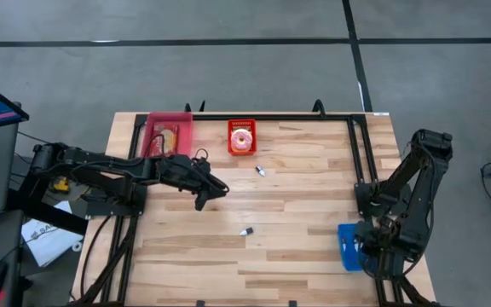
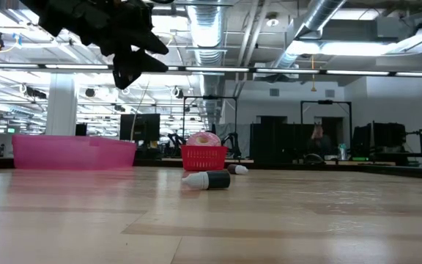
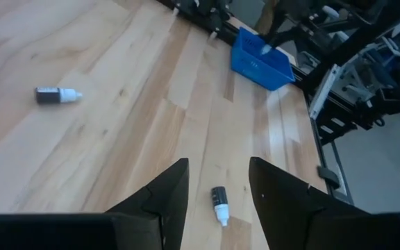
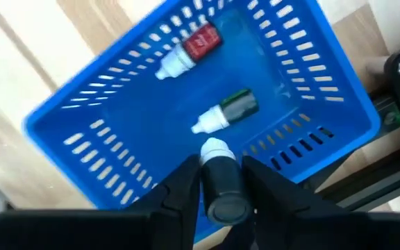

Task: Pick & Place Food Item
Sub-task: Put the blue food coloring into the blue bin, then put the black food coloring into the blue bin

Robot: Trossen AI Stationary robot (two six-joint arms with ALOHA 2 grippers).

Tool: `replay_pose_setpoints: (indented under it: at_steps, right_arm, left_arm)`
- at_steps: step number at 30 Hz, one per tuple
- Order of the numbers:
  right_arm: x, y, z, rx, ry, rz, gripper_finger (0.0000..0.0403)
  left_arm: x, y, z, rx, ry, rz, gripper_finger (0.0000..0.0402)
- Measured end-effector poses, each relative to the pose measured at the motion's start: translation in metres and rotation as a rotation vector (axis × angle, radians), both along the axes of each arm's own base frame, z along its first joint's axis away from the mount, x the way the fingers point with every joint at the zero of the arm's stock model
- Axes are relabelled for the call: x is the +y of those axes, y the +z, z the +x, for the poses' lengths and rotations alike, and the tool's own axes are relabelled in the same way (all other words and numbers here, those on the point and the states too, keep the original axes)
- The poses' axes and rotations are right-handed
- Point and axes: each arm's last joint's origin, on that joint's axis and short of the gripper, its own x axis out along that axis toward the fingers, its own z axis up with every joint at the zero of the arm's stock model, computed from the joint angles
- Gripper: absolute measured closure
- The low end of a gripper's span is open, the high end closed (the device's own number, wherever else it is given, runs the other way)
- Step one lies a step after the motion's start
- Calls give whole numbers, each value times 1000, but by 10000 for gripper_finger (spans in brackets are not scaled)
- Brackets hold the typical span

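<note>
Blue basket [image 4: 304,83]: sat at the table's right edge, near the right arm's base; its slotted walls showed plainly in the right wrist view.
Blue basket contents: two small bottles lay on its floor, a red-labelled bottle [image 4: 186,52] and a green-labelled bottle [image 4: 226,111], near each other but apart.
Right gripper [image 4: 221,184]: pointed down over the blue basket, its fingers pressed on either side of a dark bottle [image 4: 222,182] with a white cap, held above the basket floor.
Red basket [image 1: 242,137]: stood near the table's far edge, about the middle, with a pink-frosted donut [image 1: 242,140] inside it.
Pink bin [image 1: 170,135]: stood just left of the red basket at the far edge; something orange lay in it, too small to tell what.
Left gripper [image 3: 217,191]: hung above the table's left-centre, fingers parted partway with nothing between them.
Loose bottles: a near bottle [image 1: 246,231] lay on the bare wood ahead of the left gripper; a far bottle [image 1: 262,170] lay close to the red basket.
Table [image 1: 297,222]: light wooden planks with a dark frame.
</note>
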Motion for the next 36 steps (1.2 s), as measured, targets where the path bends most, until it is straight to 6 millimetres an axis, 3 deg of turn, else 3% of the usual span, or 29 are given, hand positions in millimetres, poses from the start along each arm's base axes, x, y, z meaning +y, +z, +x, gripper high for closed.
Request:
replay_pose_setpoints:
  at_steps: [11,23,31,36]
  right_arm:
    - [-3,-5,-2,-2,6,-20,279]
    - [-14,12,32,-236,-84,98,274]
    - [-31,32,56,-515,-158,119,279]
    - [-34,38,67,-595,-130,120,283]
  left_arm:
    - [-17,-6,2,31,-100,11,254]
    - [-58,-63,35,134,-298,93,254]
    - [-82,-90,58,205,-302,222,254]
    - [-87,-105,71,224,-261,262,254]
